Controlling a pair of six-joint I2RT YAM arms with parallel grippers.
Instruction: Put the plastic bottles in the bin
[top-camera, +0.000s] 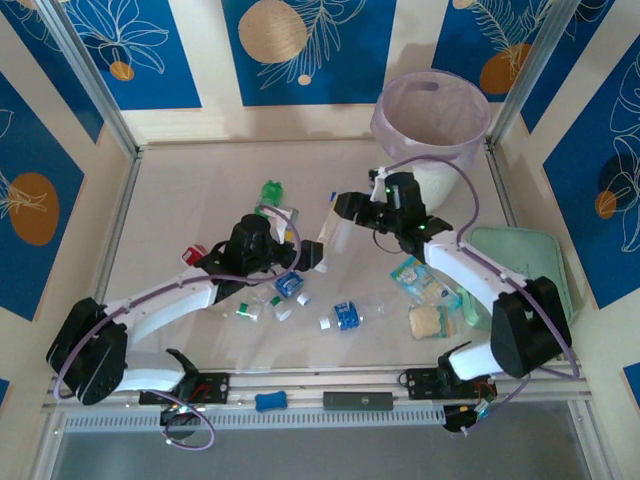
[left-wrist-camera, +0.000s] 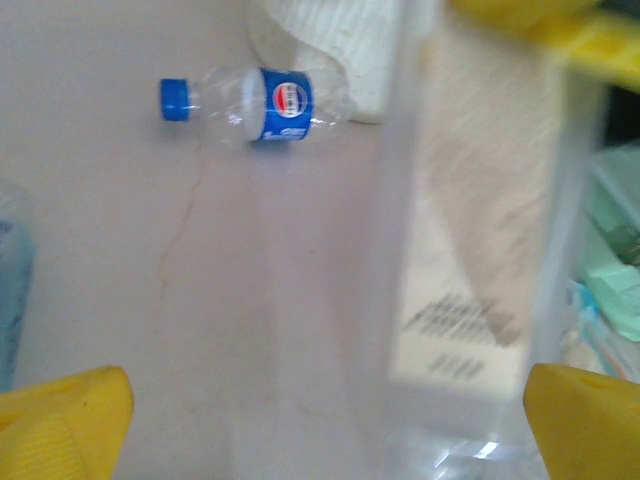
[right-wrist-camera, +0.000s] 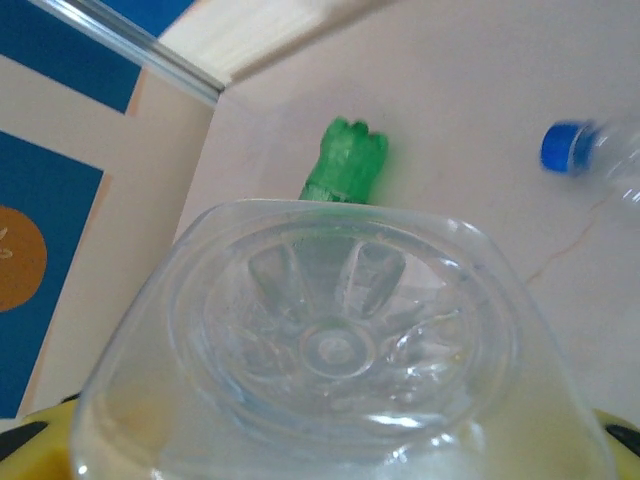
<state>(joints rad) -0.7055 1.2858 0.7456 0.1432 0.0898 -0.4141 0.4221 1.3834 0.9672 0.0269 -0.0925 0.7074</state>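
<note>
Blue leaf-print panels wall in the pale table (top-camera: 180, 200). At left-centre the left claw (left-wrist-camera: 325, 400) gapes wide with nothing gripped, close to several plastic bottles (top-camera: 345, 316) with blue labels lying loose on the table. A green bottle (top-camera: 272, 190) lies farther back. Just right of it, the right claw (top-camera: 342, 215) is clamped on a clear bottle (right-wrist-camera: 340, 340), which sits between the two claws. The bin (top-camera: 480, 110) stands at the far right corner.
</note>
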